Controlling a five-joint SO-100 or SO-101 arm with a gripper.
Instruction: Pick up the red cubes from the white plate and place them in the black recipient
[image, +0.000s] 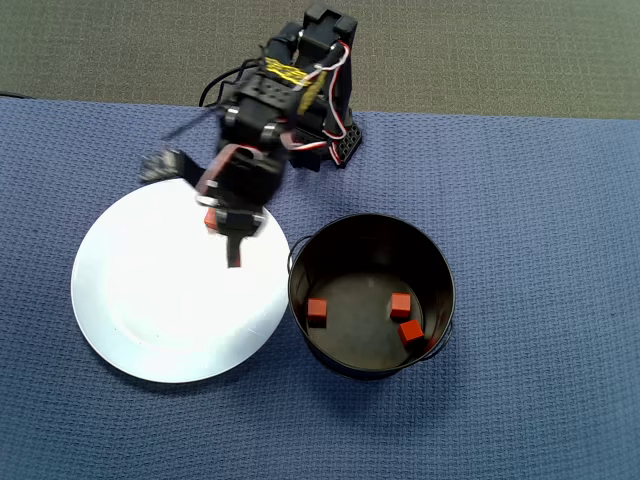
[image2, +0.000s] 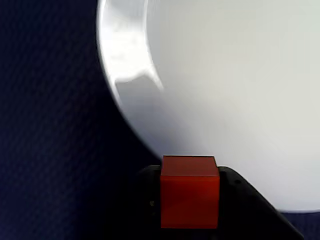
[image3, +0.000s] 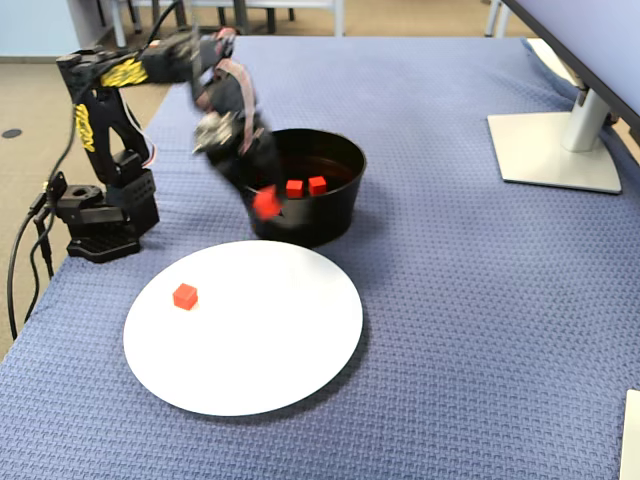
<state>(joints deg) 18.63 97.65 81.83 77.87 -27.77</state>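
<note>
My gripper (image2: 190, 220) is pinching one red cube (image2: 190, 198); the wrist view shows the cube clamped between my dark jaws, with the white plate's (image2: 131, 75) rim curving above it. The overhead view shows only a sliver of another cube (image: 210, 219) beside my gripper (image: 233, 240), which hangs over the upper right part of the white plate (image: 150, 300).

The fixed view shows whole what the overhead view shows in part: a loose cube (image3: 185, 296) lying on the plate (image3: 260, 350), left of its centre. In the overhead view my arm partly covers that spot. In the fixed view, the held cube (image3: 266, 203) is blurred and sits in front of the black recipient's (image3: 330, 215) near wall.

The overhead view counts three cubes (image: 316, 311) inside the black recipient (image: 440, 270); the fixed view shows two.

Surface: blue textured cloth (image: 540, 200). A monitor stand (image3: 560, 150) rests at the far right in the fixed view.
</note>
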